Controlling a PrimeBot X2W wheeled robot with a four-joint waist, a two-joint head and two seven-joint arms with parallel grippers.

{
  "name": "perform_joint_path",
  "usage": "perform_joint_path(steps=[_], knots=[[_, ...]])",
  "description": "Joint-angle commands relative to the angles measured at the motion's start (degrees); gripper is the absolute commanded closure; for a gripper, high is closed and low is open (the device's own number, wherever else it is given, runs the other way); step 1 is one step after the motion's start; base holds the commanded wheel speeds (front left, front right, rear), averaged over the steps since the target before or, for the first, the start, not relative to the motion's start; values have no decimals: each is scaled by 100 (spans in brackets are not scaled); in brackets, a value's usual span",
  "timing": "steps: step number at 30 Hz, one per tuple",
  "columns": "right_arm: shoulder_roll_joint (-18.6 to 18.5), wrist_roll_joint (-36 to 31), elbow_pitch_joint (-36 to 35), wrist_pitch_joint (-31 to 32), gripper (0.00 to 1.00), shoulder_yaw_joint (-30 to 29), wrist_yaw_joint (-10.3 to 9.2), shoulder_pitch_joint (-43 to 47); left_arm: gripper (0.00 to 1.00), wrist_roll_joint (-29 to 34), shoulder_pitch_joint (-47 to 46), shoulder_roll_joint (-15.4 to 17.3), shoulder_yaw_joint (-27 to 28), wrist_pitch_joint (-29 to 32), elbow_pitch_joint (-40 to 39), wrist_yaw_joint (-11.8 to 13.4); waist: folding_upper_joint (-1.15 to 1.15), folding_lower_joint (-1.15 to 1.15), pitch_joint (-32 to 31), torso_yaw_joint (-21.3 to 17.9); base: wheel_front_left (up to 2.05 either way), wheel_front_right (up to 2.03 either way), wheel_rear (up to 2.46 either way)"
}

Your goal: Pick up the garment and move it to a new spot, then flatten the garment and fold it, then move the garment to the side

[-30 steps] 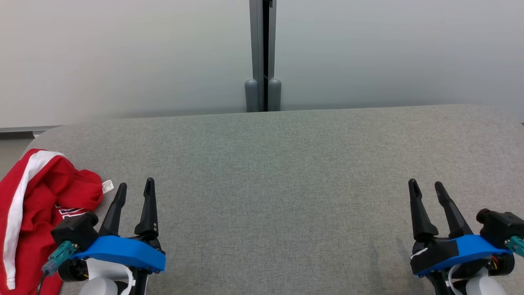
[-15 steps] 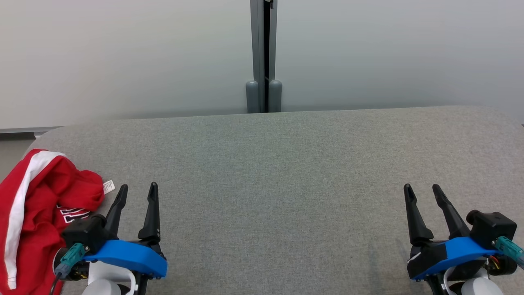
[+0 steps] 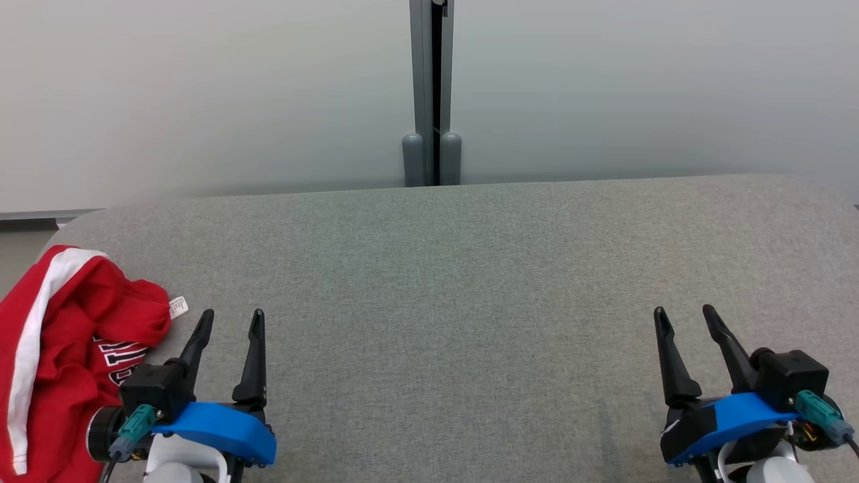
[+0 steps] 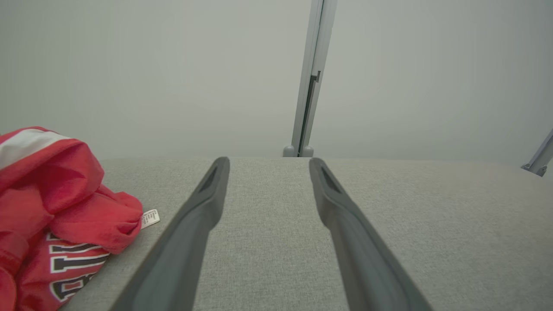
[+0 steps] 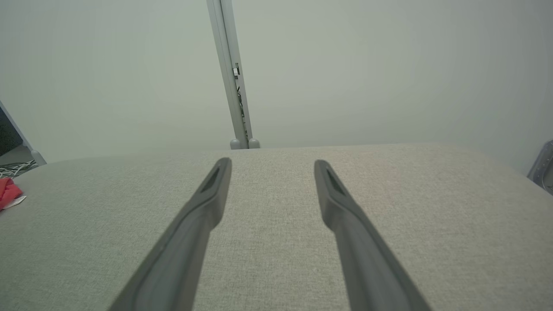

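Note:
The garment (image 3: 60,335) is red with a white stripe and dark lettering. It lies crumpled at the table's left edge, partly hanging off, with a small white tag (image 3: 178,307) poking out. My left gripper (image 3: 231,316) stands open just to its right, holding nothing. From the left wrist the garment (image 4: 56,216) lies left of the open gripper (image 4: 268,162), apart from the fingers. My right gripper (image 3: 683,314) is open near the table's right front, far from the garment. In the right wrist view the right gripper (image 5: 272,163) is empty and a red scrap of garment (image 5: 8,192) shows at the far left.
A grey fabric-covered table (image 3: 456,268) with rounded corners spreads ahead. Pale partition panels rise behind it, joined by a grey post (image 3: 431,94). A strip of floor (image 3: 20,235) shows past the left corner.
Both grippers have drawn back toward me, lower in the head view, staying open. The left one has also shifted slightly right. The garment has not moved.

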Motion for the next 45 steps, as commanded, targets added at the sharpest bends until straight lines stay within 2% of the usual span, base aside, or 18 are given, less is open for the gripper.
perform_joint_path(steps=[1,25,35,40,45], knots=[[7,-95,2,-31,0,6,9,-49,0,120,-50,37,-12,-48,8,-14,0,0,1,-1,0,0,0],[64,-677,50,-232,0,-27,7,-20,0,688,-32,15,-13,-305,190,-14,0,0,31,17,0,0,0],[73,-576,69,-241,0,-57,7,-6,0,567,-73,-5,42,-303,233,-14,0,0,42,62,0,0,0],[71,-515,1,-245,0,-31,7,-2,0,526,-131,-49,118,-303,260,-7,0,0,61,257,0,0,0],[14,-337,-77,-180,0,121,7,-18,0,504,-145,-94,285,-302,234,31,0,0,108,644,0,0,0]])
